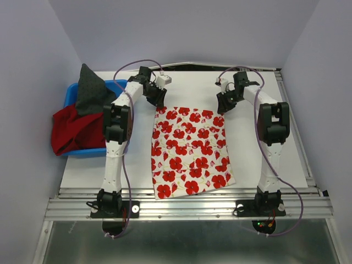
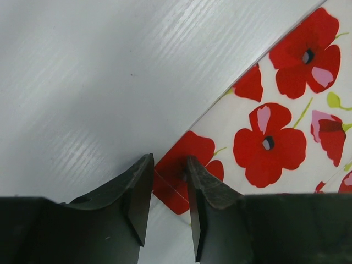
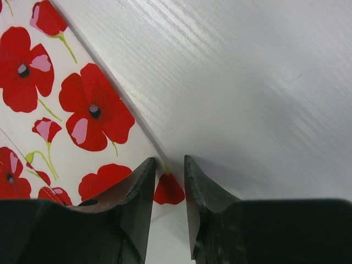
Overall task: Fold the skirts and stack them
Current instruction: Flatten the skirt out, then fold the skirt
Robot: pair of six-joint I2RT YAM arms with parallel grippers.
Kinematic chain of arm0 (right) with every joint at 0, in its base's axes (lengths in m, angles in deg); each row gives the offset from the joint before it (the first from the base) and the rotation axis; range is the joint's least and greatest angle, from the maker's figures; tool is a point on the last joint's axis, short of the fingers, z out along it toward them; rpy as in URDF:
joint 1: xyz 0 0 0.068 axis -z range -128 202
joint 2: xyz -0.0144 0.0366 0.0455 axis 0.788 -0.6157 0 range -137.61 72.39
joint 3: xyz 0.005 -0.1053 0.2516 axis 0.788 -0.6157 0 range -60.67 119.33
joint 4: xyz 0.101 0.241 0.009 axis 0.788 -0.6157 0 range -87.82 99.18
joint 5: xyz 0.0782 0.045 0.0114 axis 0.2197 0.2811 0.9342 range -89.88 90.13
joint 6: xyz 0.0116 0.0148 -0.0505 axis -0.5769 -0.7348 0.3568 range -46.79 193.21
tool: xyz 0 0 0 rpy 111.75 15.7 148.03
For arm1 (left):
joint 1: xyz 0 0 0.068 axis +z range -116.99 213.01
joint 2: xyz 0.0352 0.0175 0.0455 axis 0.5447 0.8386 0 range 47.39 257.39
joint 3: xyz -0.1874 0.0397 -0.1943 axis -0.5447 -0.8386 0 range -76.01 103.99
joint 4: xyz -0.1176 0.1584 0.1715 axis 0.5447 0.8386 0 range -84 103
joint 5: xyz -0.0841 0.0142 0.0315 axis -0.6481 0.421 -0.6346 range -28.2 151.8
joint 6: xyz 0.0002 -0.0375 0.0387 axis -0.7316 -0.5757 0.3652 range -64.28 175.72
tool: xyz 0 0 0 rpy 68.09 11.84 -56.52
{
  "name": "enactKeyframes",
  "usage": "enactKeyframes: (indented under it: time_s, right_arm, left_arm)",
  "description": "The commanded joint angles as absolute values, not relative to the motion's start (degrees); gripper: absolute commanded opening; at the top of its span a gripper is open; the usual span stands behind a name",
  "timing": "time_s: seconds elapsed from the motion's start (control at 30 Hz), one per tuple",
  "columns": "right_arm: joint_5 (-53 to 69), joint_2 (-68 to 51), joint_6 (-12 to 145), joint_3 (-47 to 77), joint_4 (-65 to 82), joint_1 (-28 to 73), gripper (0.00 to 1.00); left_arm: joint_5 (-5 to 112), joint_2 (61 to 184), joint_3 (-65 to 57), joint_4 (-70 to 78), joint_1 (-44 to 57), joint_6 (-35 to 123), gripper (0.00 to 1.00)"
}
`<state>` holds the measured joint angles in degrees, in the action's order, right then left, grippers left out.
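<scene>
The left end effector [image 2: 168, 165] and right end effector [image 3: 169, 162] each have jaws a little apart around a far corner of the white flowery skirt [image 1: 190, 151], flat on the worktop [image 1: 242, 137], so both should pinch tight, then lift together.

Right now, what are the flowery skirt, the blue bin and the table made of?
The flowery skirt: thin printed cloth, probably cotton, matte; it lies flat and limp with a faint fold line. The blue bin: looks like hard plastic, smooth with a stiff straight rim. The table: white board with a faint grain and slight sheen, maybe painted or laminated wood.
</scene>
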<state>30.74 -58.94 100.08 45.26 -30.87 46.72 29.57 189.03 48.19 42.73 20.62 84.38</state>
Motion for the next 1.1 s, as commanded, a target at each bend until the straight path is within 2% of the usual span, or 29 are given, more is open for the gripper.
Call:
enactKeyframes:
  time_s: [0.0, 0.47, 0.53, 0.63, 0.67, 0.73, 1.07]
  right_arm:
    - [30.89, -60.24, 102.39, 44.1, -32.82, 46.99, 0.32]
    - [32.64, -59.18, 104.76, 43.04, -35.37, 46.99, 0.25]
    - [33.08, -58.48, 104.59, 42.52, -35.03, 46.99, 0.22]
    - [32.91, -58.04, 103.54, 42.25, -34.06, 46.99, 0.09]
    - [33.08, -58.13, 103.36, 42.95, -34.14, 46.99, 0.06]
    - [33.35, -58.13, 102.83, 43.65, -34.5, 46.99, 0.01]
    - [30.01, -54.36, 99.76, 46.55, -31.25, 47.51, 0.01]
  left_arm:
    - [30.95, 185.82, 46.17, 43.97, 21.23, 86.12, 0.41]
    - [29.02, 184.24, 43.0, 44.58, 21.4, 88.32, 0.22]
    - [28.67, 184.06, 42.3, 44.49, 21.4, 88.59, 0.17]
    - [28.23, 183.45, 41.77, 44.14, 21.4, 89.12, 0.07]
    - [28.23, 183.44, 41.77, 44.05, 21.4, 89.2, 0.0]
    - [28.31, 183.44, 42.38, 43.97, 21.32, 88.76, 0.0]
    - [29.37, 182.3, 50.02, 40.63, 21.49, 84.38, 0.0]
